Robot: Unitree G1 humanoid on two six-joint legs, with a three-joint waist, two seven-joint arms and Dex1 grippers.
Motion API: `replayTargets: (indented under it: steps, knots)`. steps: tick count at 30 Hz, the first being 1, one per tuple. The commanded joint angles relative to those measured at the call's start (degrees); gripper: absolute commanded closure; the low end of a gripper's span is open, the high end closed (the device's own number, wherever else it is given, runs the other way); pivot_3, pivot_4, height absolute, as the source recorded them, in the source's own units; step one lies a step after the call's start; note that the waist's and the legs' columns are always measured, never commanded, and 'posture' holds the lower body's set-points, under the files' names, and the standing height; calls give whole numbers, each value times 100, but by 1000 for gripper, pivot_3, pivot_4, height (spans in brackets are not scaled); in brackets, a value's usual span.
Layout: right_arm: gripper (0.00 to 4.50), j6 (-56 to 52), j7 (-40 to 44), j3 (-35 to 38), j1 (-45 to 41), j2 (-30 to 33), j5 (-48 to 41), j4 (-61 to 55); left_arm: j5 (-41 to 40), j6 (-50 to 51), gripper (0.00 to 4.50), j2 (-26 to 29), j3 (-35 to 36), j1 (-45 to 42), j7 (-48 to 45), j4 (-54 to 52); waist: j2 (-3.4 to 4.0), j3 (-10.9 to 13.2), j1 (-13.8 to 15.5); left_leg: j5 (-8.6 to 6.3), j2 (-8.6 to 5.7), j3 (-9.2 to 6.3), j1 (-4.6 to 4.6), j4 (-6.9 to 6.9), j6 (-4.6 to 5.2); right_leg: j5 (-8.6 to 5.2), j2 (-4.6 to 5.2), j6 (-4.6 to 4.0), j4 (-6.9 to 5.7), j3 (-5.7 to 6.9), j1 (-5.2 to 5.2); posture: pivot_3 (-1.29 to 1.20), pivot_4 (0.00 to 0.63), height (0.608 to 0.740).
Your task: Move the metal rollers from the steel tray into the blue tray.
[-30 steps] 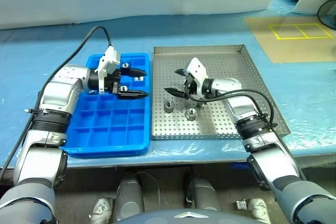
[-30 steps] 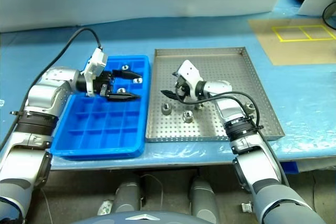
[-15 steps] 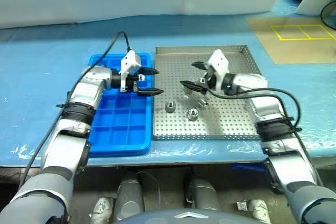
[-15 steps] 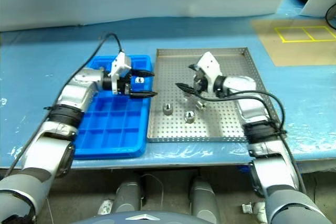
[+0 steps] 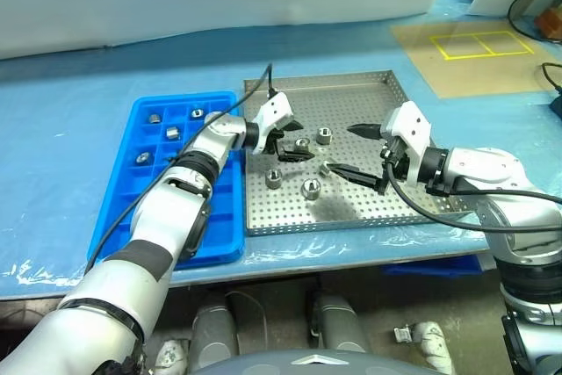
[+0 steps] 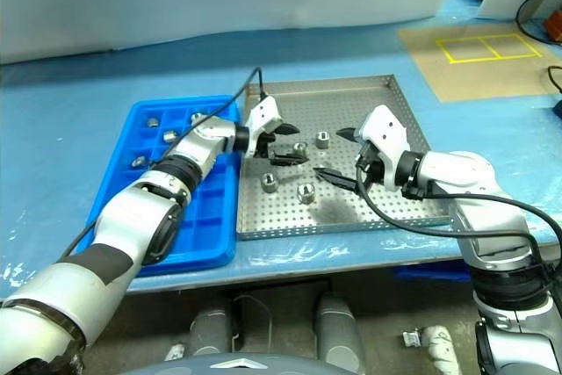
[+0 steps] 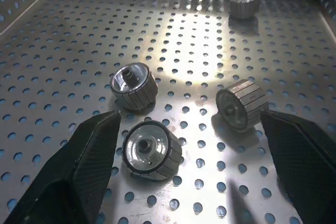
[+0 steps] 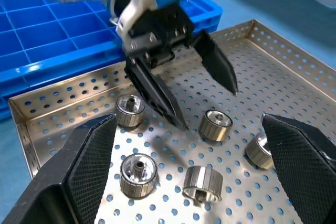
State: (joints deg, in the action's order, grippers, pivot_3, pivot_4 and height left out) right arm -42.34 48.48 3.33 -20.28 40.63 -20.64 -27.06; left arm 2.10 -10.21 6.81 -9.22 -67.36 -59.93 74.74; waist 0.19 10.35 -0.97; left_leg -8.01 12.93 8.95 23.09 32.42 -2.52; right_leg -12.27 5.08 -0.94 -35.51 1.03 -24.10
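Five rollers in steel tray: the metal rollers [image 8: 215, 125] are short, shiny silver-grey cylinders with ribbed sides and a central hole, lying loose near the middle of the tray, some upright, at least one on its side.
Rollers in blue tray: more rollers [image 5: 173, 133] sit singly in compartments at the far end of the blue tray.
Steel tray: the steel tray [image 5: 386, 94] is square, shallow, of perforated silver-grey sheet metal with low raised rims, and lies on the tabletop just to the right of the blue tray.
Blue tray: the blue tray [image 5: 125, 183] is bright blue moulded plastic, rectangular, divided into a grid of small square compartments; its near compartments hold nothing.
Left end effector: the left end effector [image 5: 288, 140] reaches across the blue tray's edge over the steel tray, its tapered black fingers [image 7: 89, 156] spread wide, holding nothing; in the left wrist view two rollers lie between the fingers and a third just beyond.
Right end effector: the right end effector [image 5: 358, 151] hangs over the right half of the steel tray, pointing towards the left one, its fingers also wide apart and empty.
Tabletop: the tabletop [image 5: 70, 85] is covered in a slightly wrinkled light blue sheet.
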Motion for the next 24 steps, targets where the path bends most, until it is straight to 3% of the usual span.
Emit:
replayTargets:
  steps: [1,9,22,24]
  knots:
    - [0,-143,-323,297,157,81,-75,-433,272,98,34,-75,35,-247,660,150,0,0,-23,-1,-1,0,1,2,2,1,0,1,1,0,0,-593,150,740]
    - [0,-208,-712,374,453,115,-90,-680,600,119,34,-134,115,-233,1249,242,0,0,-141,-10,-9,4,13,9,28,3,8,4,20,-2,1,-631,150,740]
    - [0,-181,-1038,349,664,157,-102,-825,431,824,34,-402,704,-98,1542,282,0,0,-195,-20,-11,38,15,8,68,14,13,22,59,-25,2,-658,150,740]
    - [0,-187,-1065,351,638,152,-118,-815,472,819,408,-379,714,-56,1541,282,0,0,-226,-23,-14,44,15,8,73,17,14,26,67,-30,2,-656,150,740]
